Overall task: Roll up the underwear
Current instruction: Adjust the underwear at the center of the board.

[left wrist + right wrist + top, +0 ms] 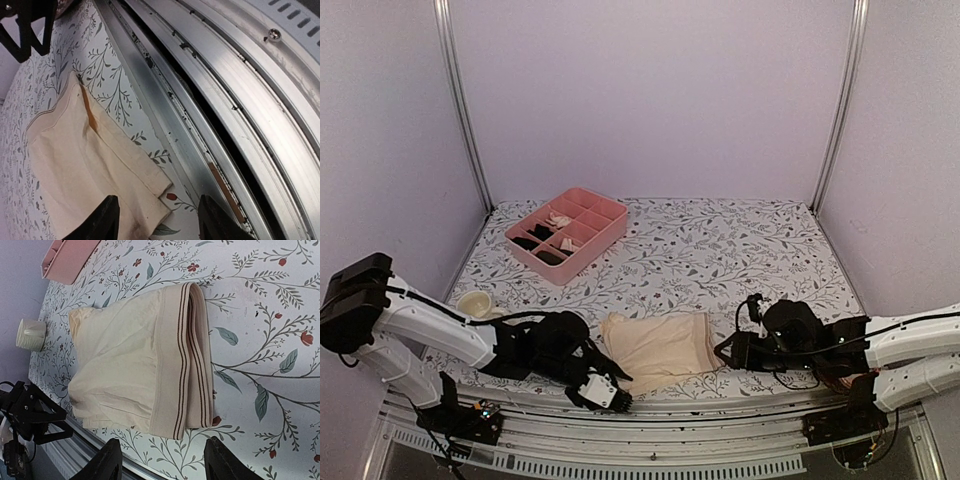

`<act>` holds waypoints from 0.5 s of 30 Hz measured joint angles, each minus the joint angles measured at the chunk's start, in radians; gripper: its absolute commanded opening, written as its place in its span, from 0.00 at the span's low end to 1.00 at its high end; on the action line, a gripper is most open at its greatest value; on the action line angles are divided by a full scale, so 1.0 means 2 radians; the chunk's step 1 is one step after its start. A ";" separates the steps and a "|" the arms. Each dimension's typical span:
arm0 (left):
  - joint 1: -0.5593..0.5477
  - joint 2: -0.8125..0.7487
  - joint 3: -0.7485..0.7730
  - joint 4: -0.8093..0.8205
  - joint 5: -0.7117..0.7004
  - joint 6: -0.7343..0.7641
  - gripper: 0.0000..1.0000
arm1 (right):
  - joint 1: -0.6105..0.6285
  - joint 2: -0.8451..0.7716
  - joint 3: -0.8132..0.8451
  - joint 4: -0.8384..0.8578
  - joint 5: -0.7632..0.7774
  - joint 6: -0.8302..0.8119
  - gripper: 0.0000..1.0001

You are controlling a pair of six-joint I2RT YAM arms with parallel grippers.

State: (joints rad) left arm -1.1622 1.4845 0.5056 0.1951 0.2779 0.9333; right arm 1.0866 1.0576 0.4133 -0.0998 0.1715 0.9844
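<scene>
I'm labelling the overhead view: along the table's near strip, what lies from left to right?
Cream cup → left gripper → peach-beige underwear → right gripper.

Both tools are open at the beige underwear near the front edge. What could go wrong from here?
1. The left tool straddles only a corner of the underwear, right beside the metal rail; it may pinch a thin bit of cloth or knock the rail.
2. The striped waistband is doubled over in front of the right tool; gripping only the top layer would likely give a lopsided roll.
</scene>
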 measured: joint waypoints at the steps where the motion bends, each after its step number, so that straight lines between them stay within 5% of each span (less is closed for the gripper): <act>1: -0.002 0.002 0.001 0.005 -0.005 -0.003 0.56 | 0.000 0.009 0.000 0.008 -0.002 0.004 0.56; 15: -0.029 0.046 0.012 0.028 -0.049 -0.012 0.44 | -0.001 0.105 0.004 0.079 -0.039 0.035 0.48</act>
State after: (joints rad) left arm -1.2194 1.5768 0.5293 0.2508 0.1795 0.9085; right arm 1.0855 1.2671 0.4206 0.0578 0.0933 1.0546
